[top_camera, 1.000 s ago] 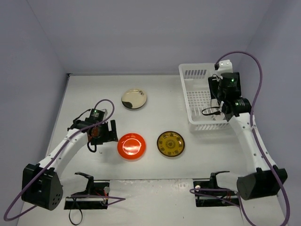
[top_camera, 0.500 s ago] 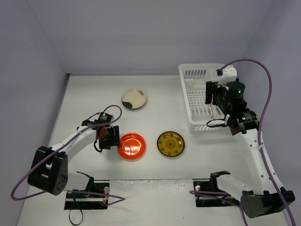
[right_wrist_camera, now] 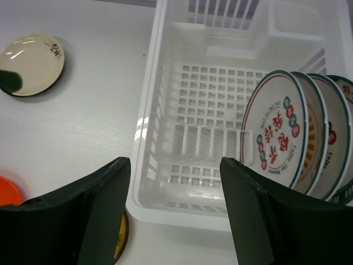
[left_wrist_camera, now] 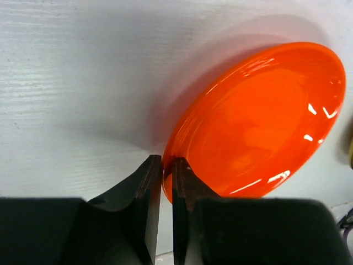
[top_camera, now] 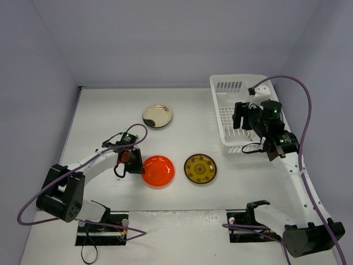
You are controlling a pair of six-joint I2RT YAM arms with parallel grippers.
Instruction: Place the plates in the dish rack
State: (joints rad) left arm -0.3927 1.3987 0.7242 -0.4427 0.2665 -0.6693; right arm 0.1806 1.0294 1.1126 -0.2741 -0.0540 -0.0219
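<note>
The red-orange plate (top_camera: 159,170) (left_wrist_camera: 259,121) lies on the table at the centre left. My left gripper (top_camera: 130,160) (left_wrist_camera: 165,171) is shut on its left rim, with one finger outside the rim and one inside. The dish rack (top_camera: 226,88) (right_wrist_camera: 157,94) stands at the back right with several patterned plates (right_wrist_camera: 273,132) upright along its right side. My right gripper (top_camera: 240,117) (right_wrist_camera: 174,163) hangs open over the rack's near part and holds nothing. The cream plate (top_camera: 157,116) (right_wrist_camera: 30,63) and the yellow-brown plate (top_camera: 200,168) (right_wrist_camera: 119,243) lie flat on the table.
The rack's left half (right_wrist_camera: 193,110) holds no plates. Grey walls close in the table on the left, back and right. Two arm bases with cable mounts (top_camera: 102,229) sit along the near edge.
My left gripper slid right to the red-orange plate and closed on its left rim; the plate shifted slightly right. My right gripper moved left and a little to the front over the rack, still open.
</note>
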